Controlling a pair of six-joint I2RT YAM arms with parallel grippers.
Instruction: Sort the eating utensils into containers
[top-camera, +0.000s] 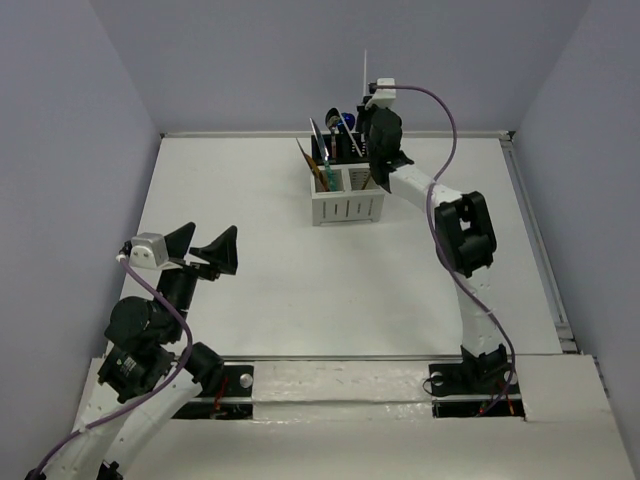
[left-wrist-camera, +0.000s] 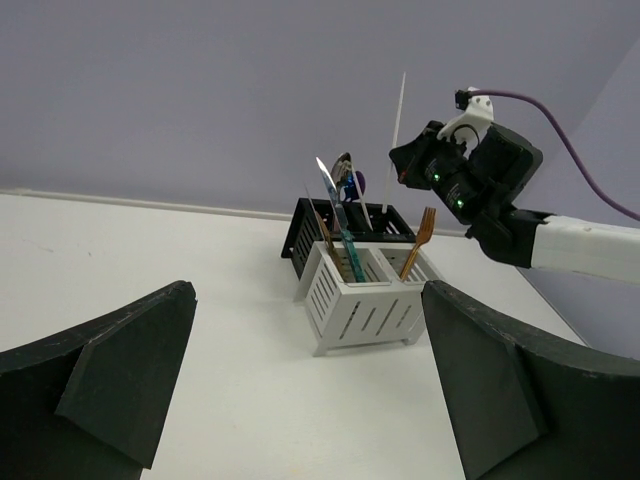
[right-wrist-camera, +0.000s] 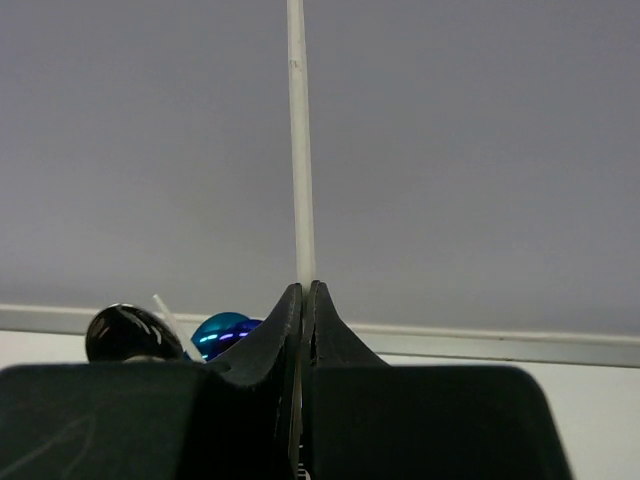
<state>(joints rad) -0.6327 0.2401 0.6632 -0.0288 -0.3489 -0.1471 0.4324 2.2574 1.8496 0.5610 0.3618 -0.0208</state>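
Our right claw (right-wrist-camera: 302, 295) was pinched shut on a white utensil (right-wrist-camera: 298, 140), its long axis upright and its lower end pointing down at the rear black half of the caddy (top-camera: 345, 205) directly beneath. More utensils (left-wrist-camera: 345, 240) stood in the caddy. Our left claw (top-camera: 203, 243) hung spread apart over the worktop (top-camera: 300, 290), well away, so the right arm was nearer.

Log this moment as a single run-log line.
right gripper: shut on white utensil, upright over rear black compartment of caddy | left gripper: open, empty, apart from caddy | other utensils: standing inside caddy
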